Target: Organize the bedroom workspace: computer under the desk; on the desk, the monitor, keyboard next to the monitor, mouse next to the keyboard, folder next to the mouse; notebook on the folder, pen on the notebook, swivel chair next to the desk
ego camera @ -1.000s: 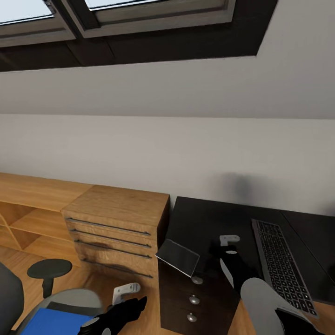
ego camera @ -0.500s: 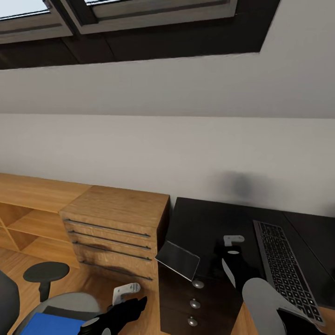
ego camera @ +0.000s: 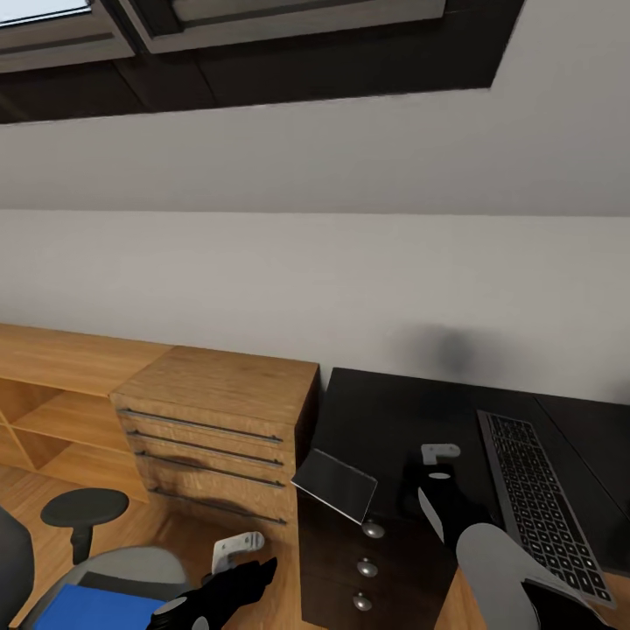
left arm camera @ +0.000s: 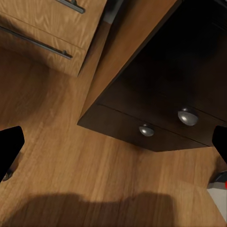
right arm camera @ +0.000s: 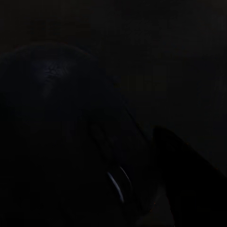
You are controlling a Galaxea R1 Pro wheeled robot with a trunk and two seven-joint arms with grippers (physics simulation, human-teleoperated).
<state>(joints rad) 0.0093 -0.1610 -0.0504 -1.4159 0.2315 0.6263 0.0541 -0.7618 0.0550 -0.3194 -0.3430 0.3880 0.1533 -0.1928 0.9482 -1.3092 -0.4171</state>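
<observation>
The black desk (ego camera: 385, 411) stands at the lower right with the dark keyboard (ego camera: 534, 503) lying on it. My right gripper (ego camera: 430, 477) is low over the desk top, left of the keyboard. Its wrist view is very dark, with the rounded mouse (right arm camera: 71, 132) close up and one finger (right arm camera: 189, 184) pressed against its side. The grey notebook (ego camera: 334, 483) overhangs the desk's near left corner. My left gripper (ego camera: 238, 573) hangs open above the floor by the desk's drawer unit (left arm camera: 156, 109). The blue folder (ego camera: 83, 610) lies on the swivel chair (ego camera: 131, 564).
A light wooden drawer cabinet (ego camera: 219, 420) stands left of the desk, with low open shelving (ego camera: 52, 394) beyond it. The chair's black armrest (ego camera: 85, 507) rises at the lower left. A white wall and a sloped ceiling with windows lie ahead.
The head view has drifted slightly. Both arms and the things on the desk and chair keep their places.
</observation>
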